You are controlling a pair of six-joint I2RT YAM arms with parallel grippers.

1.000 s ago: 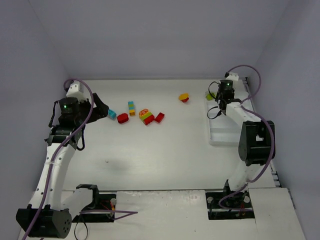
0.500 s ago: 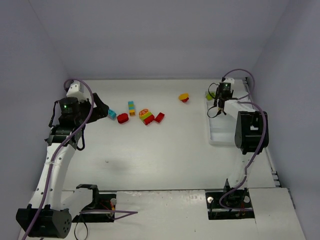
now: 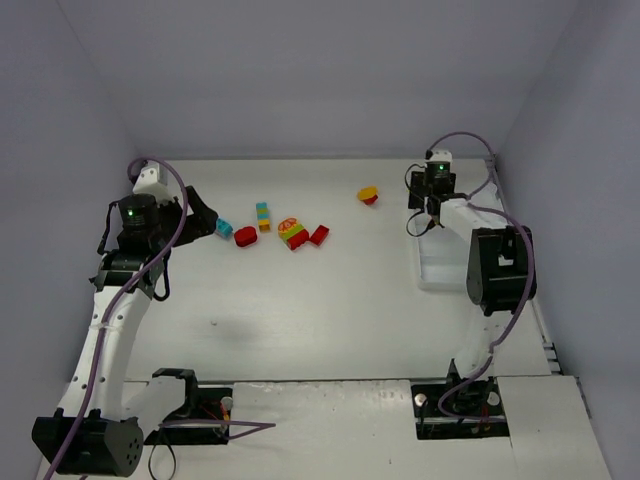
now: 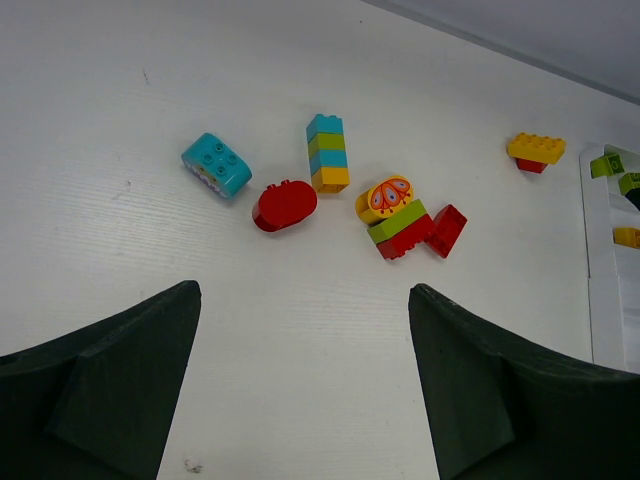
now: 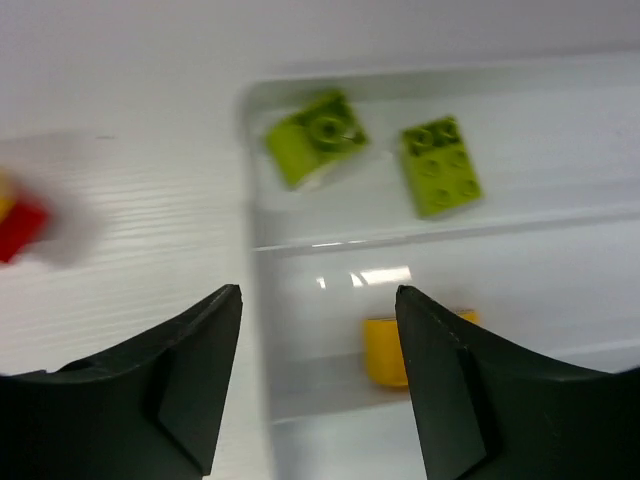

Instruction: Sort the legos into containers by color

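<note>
Loose legos lie mid-table: a cyan brick (image 3: 224, 228) (image 4: 215, 165), a red brick (image 3: 246, 236) (image 4: 284, 205), a cyan-green-yellow column (image 3: 263, 216) (image 4: 328, 153), an orange-green-red stack (image 3: 293, 234) (image 4: 398, 217), another red brick (image 3: 319, 235) (image 4: 446, 230), and a yellow-on-red piece (image 3: 368, 195) (image 4: 535, 151). The white tray (image 3: 450, 262) (image 5: 330, 265) holds two lime green bricks (image 5: 316, 137) in its far compartment and a yellow brick (image 5: 385, 350) in the adjacent one. My right gripper (image 3: 430, 200) (image 5: 318, 291) is open and empty above the tray's far left end. My left gripper (image 3: 205, 222) (image 4: 302, 288) is open and empty, left of the loose bricks.
The tray lies along the right side of the table, close to the right wall. Grey walls enclose the table at the left, back and right. The tray's left edge (image 4: 600, 300) shows at the far right of the left wrist view.
My right gripper has moved left and a little farther back, from over the tray's far end to its left rim. The left arm and the loose bricks have not moved.
</note>
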